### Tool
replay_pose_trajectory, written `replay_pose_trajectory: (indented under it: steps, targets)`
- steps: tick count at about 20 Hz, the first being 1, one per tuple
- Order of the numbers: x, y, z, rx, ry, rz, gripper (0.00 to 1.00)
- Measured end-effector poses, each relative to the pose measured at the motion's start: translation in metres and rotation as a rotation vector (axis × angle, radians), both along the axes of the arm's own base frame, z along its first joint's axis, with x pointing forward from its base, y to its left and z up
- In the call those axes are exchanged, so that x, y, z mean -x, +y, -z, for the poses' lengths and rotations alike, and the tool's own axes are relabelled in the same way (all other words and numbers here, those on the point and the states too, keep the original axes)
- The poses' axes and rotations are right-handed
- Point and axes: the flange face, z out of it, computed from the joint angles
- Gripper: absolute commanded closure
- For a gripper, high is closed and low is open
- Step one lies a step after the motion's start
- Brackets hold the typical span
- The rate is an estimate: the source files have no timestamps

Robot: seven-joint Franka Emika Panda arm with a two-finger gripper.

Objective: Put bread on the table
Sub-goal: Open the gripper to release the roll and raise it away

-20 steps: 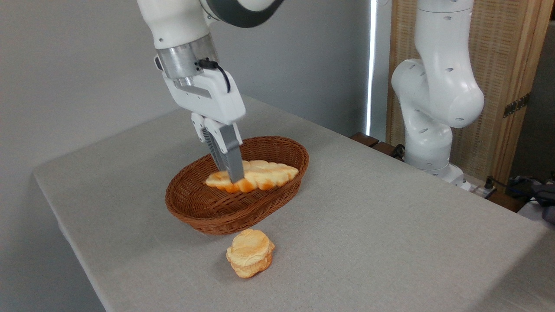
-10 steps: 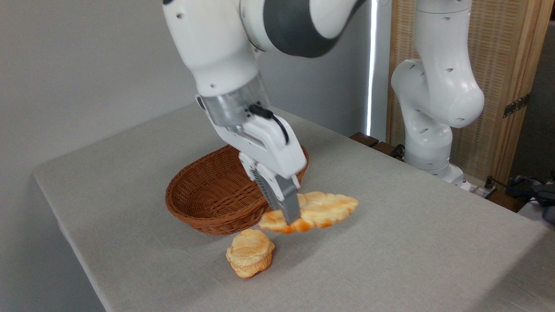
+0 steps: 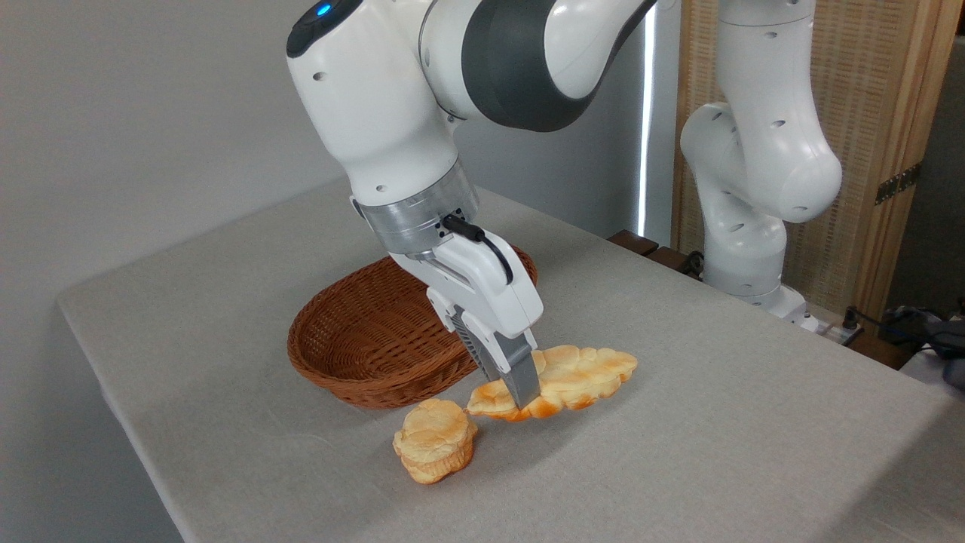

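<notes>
Gripper (image 3: 525, 394) was clamped on the bread (image 3: 573, 377), grey fingers (image 3: 520, 373) pinching it near its left third, close to the toasted orange end. Bread was long, flat, leaf-shaped, golden with a bumpy lobed top and darker orange edges. It sat outside the basket, low over the tabletop (image 3: 678, 422), just right of the basket's front rim; whether its underside touched the cloth could not be told. Tabletop was covered in light grey-beige woven cloth, rounded corner at left. Wicker basket (image 3: 362, 339) was brown, oval, tight weave, nothing seen inside, partly hidden behind the gripper body. A small round muffin-like bun (image 3: 435, 440), pale golden with an orange base and layered top, stood on the cloth in front of the basket, just beside the bread's left tip. Arm (image 3: 392, 128) was glossy white plastic with a dark grey joint cover, a brushed metal ring at the wrist and a small blue light on top. No readable writing anywhere.
</notes>
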Motion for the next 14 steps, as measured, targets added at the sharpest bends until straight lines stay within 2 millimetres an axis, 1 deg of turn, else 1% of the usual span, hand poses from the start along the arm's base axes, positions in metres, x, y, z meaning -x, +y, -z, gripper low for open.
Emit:
replay_pose_trajectory:
  steps: [7,11,12,14]
  targets:
    - [-0.001,-0.005,-0.001,0.019,-0.005,0.000,0.00]
    - [-0.006,-0.023,-0.015,0.087,-0.052,0.003,0.00]
    - [-0.006,-0.030,-0.020,0.095,-0.063,0.015,0.00]
    - [-0.005,-0.054,-0.034,0.102,-0.090,0.053,0.00]
